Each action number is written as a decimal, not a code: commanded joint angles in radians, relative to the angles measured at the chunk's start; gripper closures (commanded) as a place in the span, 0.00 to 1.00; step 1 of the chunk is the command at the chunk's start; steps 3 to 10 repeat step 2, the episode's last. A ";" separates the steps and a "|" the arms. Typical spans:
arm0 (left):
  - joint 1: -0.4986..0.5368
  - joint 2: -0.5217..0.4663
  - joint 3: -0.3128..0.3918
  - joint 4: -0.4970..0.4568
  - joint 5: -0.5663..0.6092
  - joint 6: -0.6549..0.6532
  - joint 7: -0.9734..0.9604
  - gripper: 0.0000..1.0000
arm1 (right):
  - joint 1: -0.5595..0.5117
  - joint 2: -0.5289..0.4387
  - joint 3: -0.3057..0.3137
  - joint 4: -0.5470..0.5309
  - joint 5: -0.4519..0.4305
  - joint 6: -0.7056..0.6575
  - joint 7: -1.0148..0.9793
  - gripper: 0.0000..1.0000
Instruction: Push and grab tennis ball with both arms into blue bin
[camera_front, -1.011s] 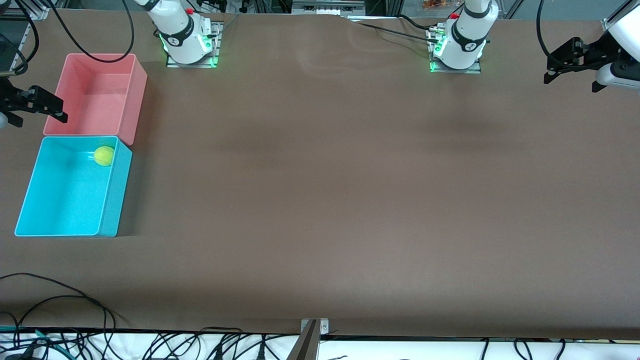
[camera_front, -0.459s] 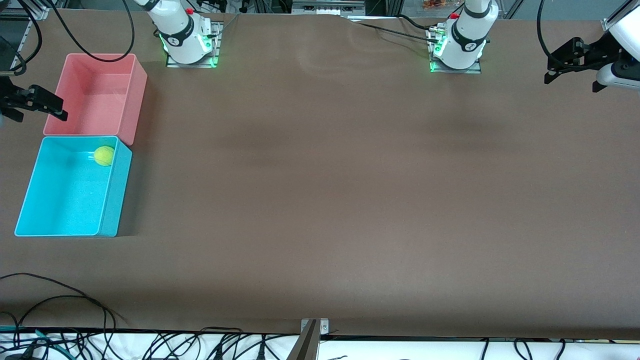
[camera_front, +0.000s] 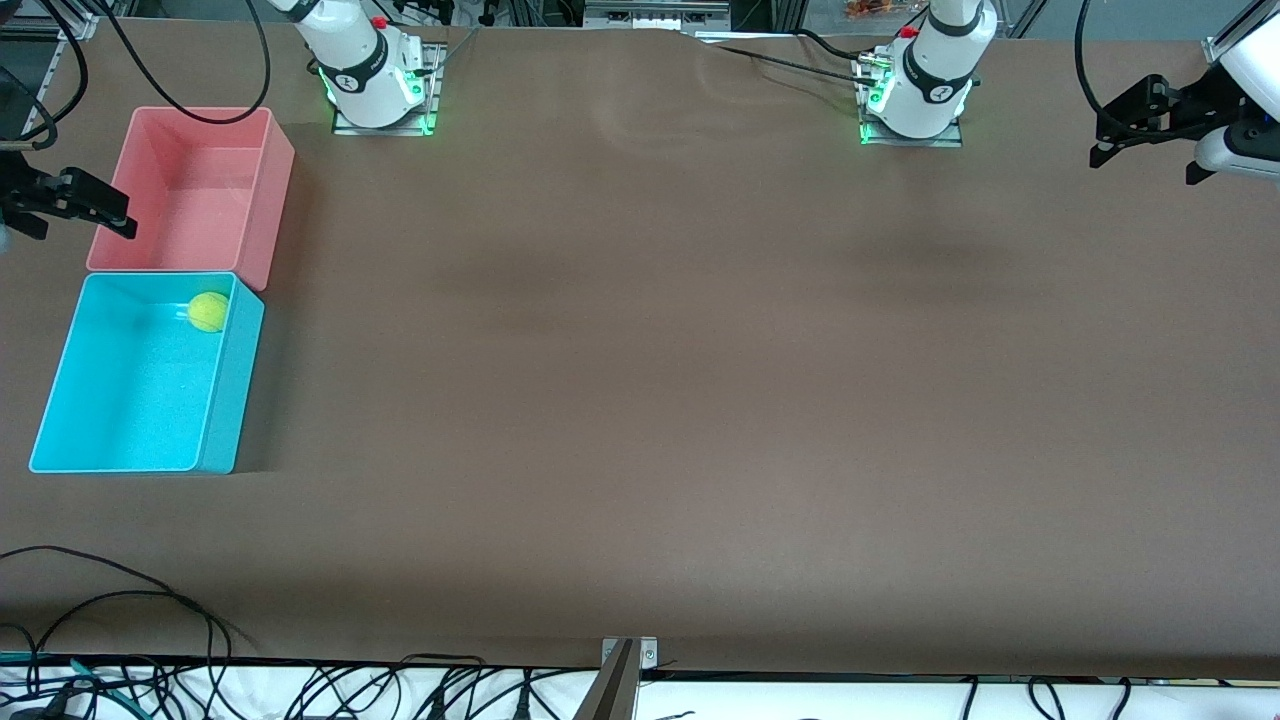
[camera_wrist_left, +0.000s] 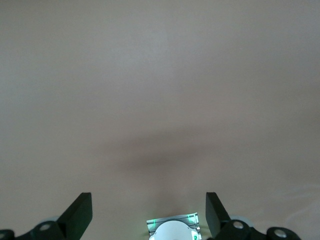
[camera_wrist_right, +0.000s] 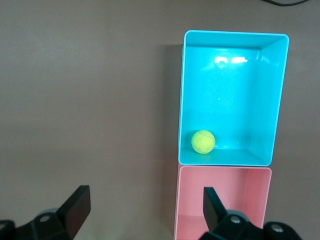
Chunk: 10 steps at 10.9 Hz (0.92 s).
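Right gripper (camera_front: 80, 205) agape, empty — tennis ball (camera_front: 208, 311) in blue bin (camera_front: 120, 440).

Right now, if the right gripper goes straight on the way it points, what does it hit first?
Probably bare table. The right gripper, open and empty, points down at the tabletop beside the pink bin. Depth is unclear, so one finger may clip that bin's rim. The ball sits in the blue bin, off that line.

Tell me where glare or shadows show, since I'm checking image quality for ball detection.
Right wrist view: white glare patches on the blue bin floor, away from the tennis ball. Front view: soft shadow bands across the table. Left wrist view: one blurred shadow on the bare tabletop.
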 joint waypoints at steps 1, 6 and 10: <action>0.008 0.012 0.002 0.034 -0.017 -0.022 -0.006 0.00 | 0.015 -0.013 -0.012 0.017 -0.015 -0.034 0.014 0.00; 0.008 0.012 -0.001 0.034 -0.017 -0.022 -0.009 0.00 | 0.015 -0.014 -0.012 0.017 -0.015 -0.034 0.014 0.00; 0.008 0.012 -0.001 0.034 -0.017 -0.022 -0.009 0.00 | 0.015 -0.014 -0.012 0.017 -0.015 -0.034 0.014 0.00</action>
